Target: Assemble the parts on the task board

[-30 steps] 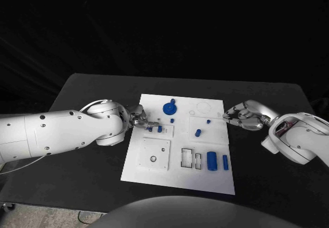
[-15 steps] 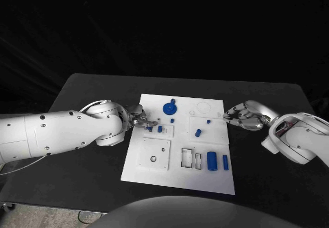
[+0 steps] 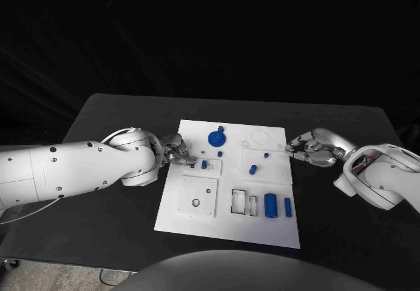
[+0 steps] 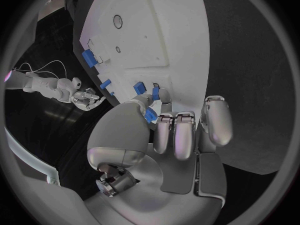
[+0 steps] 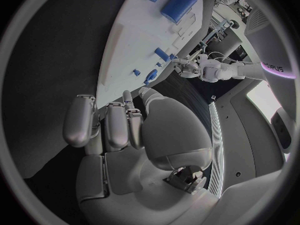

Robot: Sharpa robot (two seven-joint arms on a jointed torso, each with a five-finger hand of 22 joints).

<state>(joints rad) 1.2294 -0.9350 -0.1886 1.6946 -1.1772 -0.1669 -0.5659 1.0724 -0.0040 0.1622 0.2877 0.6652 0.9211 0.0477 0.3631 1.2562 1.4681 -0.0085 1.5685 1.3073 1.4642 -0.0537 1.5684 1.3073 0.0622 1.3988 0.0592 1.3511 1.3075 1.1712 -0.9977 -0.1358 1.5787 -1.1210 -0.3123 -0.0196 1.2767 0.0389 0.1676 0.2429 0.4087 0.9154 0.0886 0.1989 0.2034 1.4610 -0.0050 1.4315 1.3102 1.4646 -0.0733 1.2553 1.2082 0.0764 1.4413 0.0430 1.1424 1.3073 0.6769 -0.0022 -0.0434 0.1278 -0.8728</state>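
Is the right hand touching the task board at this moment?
Cannot tell. In the head view the right hand sits at the task board's right edge with fingers curled, but no gap or contact shows plainly; the right wrist view does not settle it either.

The flat white rectangular task board [image 3: 229, 225] lies in the middle of the black table, its long side running away from the robot. A round blue disc-shaped part [image 3: 215, 139] sits near its far edge, small blue block parts [image 3: 204, 163] stand at mid-board, and two blue cylinders [image 3: 271, 205] lie side by side near the near right corner.
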